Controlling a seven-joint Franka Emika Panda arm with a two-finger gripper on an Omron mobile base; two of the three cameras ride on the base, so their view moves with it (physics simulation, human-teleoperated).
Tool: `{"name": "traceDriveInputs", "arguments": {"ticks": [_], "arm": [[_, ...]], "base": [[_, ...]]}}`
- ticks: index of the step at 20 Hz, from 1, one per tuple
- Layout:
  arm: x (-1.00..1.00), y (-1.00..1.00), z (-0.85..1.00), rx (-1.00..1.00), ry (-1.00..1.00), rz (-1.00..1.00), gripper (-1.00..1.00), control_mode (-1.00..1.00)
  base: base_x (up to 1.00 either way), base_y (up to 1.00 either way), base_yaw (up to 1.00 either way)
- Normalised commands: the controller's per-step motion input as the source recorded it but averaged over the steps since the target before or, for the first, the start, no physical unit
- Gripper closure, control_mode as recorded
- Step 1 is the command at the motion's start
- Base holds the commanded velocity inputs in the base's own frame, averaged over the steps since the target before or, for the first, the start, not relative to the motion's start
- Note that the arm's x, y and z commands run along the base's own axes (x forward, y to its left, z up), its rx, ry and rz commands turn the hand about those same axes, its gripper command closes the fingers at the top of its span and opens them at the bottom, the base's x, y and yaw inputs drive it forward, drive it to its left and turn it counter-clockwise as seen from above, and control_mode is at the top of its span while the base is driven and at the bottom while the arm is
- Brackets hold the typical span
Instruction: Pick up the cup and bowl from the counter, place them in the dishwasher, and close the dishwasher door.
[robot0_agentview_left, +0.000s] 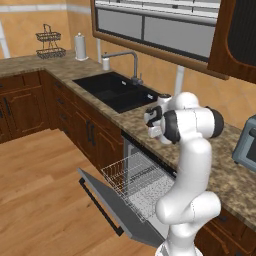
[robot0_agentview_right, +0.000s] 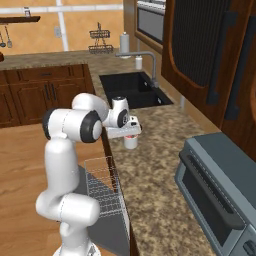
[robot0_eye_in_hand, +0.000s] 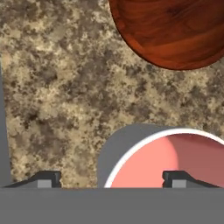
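Nothing in this kitchen carries writing that can be read. The toaster oven (robot0_agentview_right: 220, 195) at about four o'clock in the right base view has a plain grey face with no brand or dial marks that I can make out. The cup (robot0_eye_in_hand: 175, 159) shows a bare white wall and pink inside, no print. The dishwasher door (robot0_agentview_left: 112, 210), hanging open, is a blank grey panel. The paper towel roll (robot0_agentview_left: 80, 47) at eleven o'clock in the left base view is unmarked too.
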Motion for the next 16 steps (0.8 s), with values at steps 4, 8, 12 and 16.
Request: {"name": "traceDriveInputs", "arguments": {"ticks": [4,8,12,16], "arm": [[0.0,0.02,-0.11,0.0,0.05,0.0,1.0,-1.0],[0.0,0.06,-0.11,-0.01,0.08,0.0,1.0,-1.0],[-0.16,0.16,-0.03,0.0,0.05,0.0,1.0,-1.0],[-0.87,0.09,0.15,0.05,0.0,-0.09,1.0,-1.0]], "base": [[0.0,0.0,0.0],[0.0,0.0,0.0],[0.0,0.0,0.0],[0.0,0.0,0.0]]}}
